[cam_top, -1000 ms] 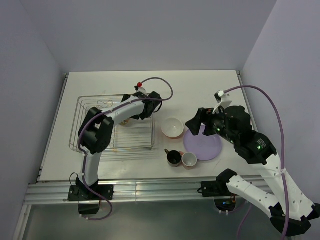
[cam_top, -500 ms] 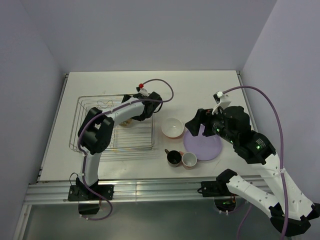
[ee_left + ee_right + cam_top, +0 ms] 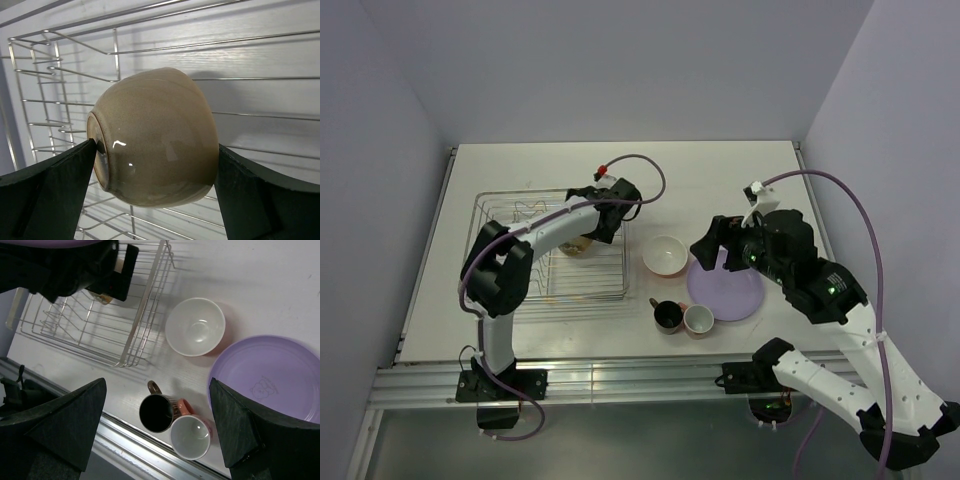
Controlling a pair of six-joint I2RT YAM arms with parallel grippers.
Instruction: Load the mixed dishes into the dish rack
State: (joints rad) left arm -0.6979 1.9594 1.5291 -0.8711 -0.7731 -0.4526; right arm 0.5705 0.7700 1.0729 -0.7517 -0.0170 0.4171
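Observation:
The beige bowl (image 3: 155, 140) lies on its side among the prongs of the dish rack (image 3: 150, 47), foot to the left. My left gripper (image 3: 156, 150) is open around it, a thin gap showing at the right finger. From above, this gripper (image 3: 586, 231) is over the rack's (image 3: 510, 270) right part. The orange bowl (image 3: 195, 326), lilac plate (image 3: 270, 375), dark cup (image 3: 156, 412) and pink cup (image 3: 190, 436) sit on the table. My right gripper (image 3: 157, 382) hovers open high above the plate's far left part, holding nothing.
The orange bowl (image 3: 664, 255) stands just right of the rack, with the plate (image 3: 725, 290) beside it. The two cups (image 3: 682, 318) touch each other near the table's front metal rail (image 3: 620, 380). Walls enclose the table on three sides.
My left jaws have spread wider around the beige bowl, which stays in the rack. The left arm's elbow has shifted slightly left. The right arm has barely moved.

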